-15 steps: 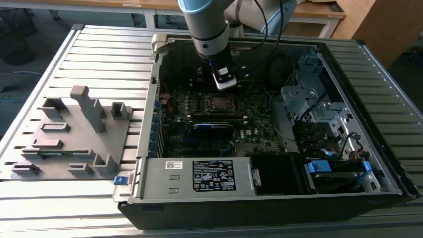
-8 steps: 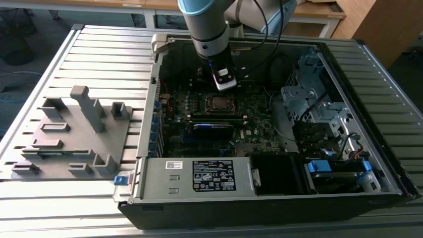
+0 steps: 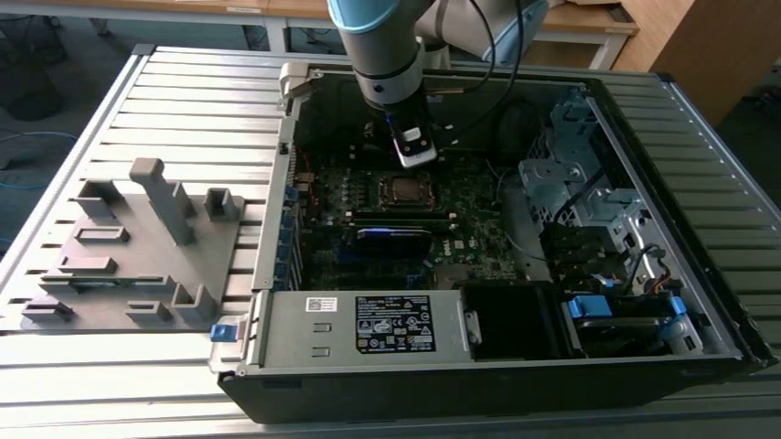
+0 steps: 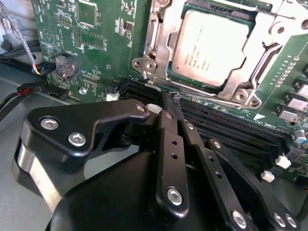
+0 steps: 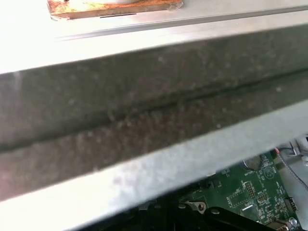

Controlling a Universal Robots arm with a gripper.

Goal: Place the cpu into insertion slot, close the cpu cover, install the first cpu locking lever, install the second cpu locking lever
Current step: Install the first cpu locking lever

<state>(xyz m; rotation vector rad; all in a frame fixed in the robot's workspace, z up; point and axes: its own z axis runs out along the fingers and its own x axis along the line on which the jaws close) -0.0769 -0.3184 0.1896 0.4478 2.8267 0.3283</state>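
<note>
Cpu (image 4: pixel 211 45) seated, cover (image 4: pixel 162 45) down over it; levers latched? can't tell. Gripper (image 4: pixel 169 100) clenched, nothing seen held, tips at cover's edge.

The cpu (image 4: pixel 211 45) top is matt silvery metal, the cpu cover (image 4: pixel 162 50) brighter bare metal, the gripper (image 4: pixel 172 100) smooth black.

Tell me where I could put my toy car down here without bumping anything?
At the exterior view's left, bare table slats lie beyond the grey fixture, beside the wall of the computer case, and in a strip before the fixture. Inside the case it is crowded: the end effector hangs low over the board near the cpu.
</note>
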